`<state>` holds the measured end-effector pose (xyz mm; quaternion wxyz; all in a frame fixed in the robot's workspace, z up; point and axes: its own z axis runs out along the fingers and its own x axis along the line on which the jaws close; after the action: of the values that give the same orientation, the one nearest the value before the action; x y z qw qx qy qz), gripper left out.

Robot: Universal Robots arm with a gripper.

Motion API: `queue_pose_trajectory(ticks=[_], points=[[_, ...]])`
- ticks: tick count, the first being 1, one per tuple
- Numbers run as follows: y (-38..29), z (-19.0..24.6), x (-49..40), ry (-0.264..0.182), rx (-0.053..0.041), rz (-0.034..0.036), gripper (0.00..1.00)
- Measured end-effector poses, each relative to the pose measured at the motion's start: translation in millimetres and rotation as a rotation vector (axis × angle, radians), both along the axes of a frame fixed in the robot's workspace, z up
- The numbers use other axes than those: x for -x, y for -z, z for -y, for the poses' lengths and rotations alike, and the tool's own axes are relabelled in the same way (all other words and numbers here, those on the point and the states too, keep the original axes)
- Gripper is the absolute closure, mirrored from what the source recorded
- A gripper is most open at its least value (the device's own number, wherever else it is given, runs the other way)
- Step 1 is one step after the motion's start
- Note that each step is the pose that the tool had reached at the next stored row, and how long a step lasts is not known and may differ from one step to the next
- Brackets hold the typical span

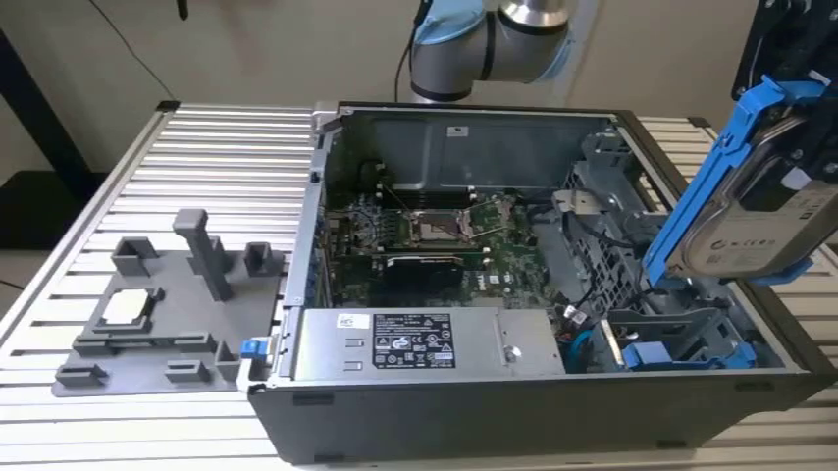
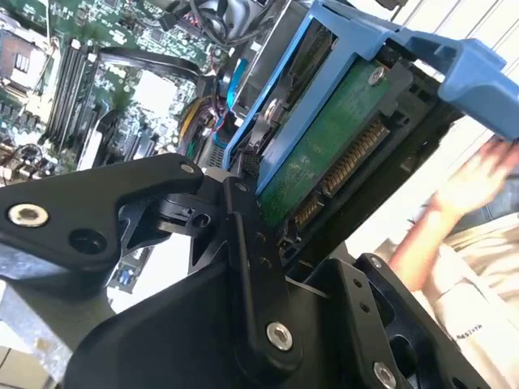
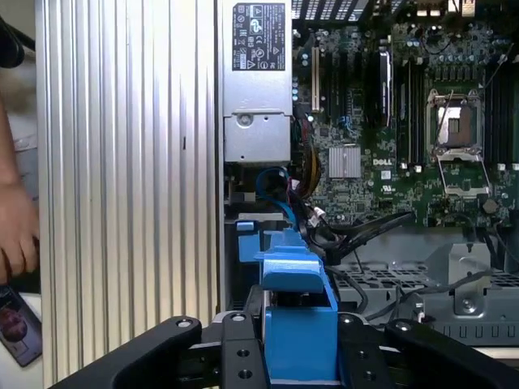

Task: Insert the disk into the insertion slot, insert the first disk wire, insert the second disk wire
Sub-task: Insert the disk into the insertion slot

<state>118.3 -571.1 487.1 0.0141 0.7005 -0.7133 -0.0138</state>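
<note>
- Gripper (image 3: 298,356) clenched on the disk (image 1: 766,221). In the first wrist view its black fingers (image 3: 243,344) press on either side of the bright blue carrier.
- In the exterior view the disk hangs tilted, nearly on edge, over the open computer case (image 1: 524,412) at the view's right. It is lifted clear of the case and not seated in any bay.
- Second wrist view: the disk's green circuit-board face and its connector edge are turned towards the camera, with the blue frame around them.
- Insertion slot (image 1: 670,326) sits in the grey sheet-metal drive cage (image 1: 720,329), in the case's near corner at the exterior view's right, below the held disk.
- A second blue-carrier drive (image 1: 661,355) is already lodged low in that cage.
- Silver power-supply box (image 1: 419,343) runs along the case's near wall; the motherboard (image 1: 433,231) lies behind it.
- A grey moulded fixture tray (image 1: 157,314) rests on the ribbed aluminium desk (image 1: 223,147), at the exterior view's left, apart from the case.
- A person's hand (image 3: 16,235) is beside the desk in the first wrist view, with a phone (image 3: 20,324) just by it.
</note>
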Motion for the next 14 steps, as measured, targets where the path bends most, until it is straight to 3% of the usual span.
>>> queue_pose_trajectory(ticks=[5, 10, 12, 14], points=[[2.6, 0.0, -0.1, 0.0, 0.0008, -0.0018, 0.67], [4.8, 0.0, -0.7, 0.0, 0.0023, -0.0103, 0.67], [5.6, 0.0, -1.1, 0.0, 0.0046, -0.0169, 0.67], [5.8, 0.0, -1.1, 0.0, 0.0053, -0.0179, 0.67]])
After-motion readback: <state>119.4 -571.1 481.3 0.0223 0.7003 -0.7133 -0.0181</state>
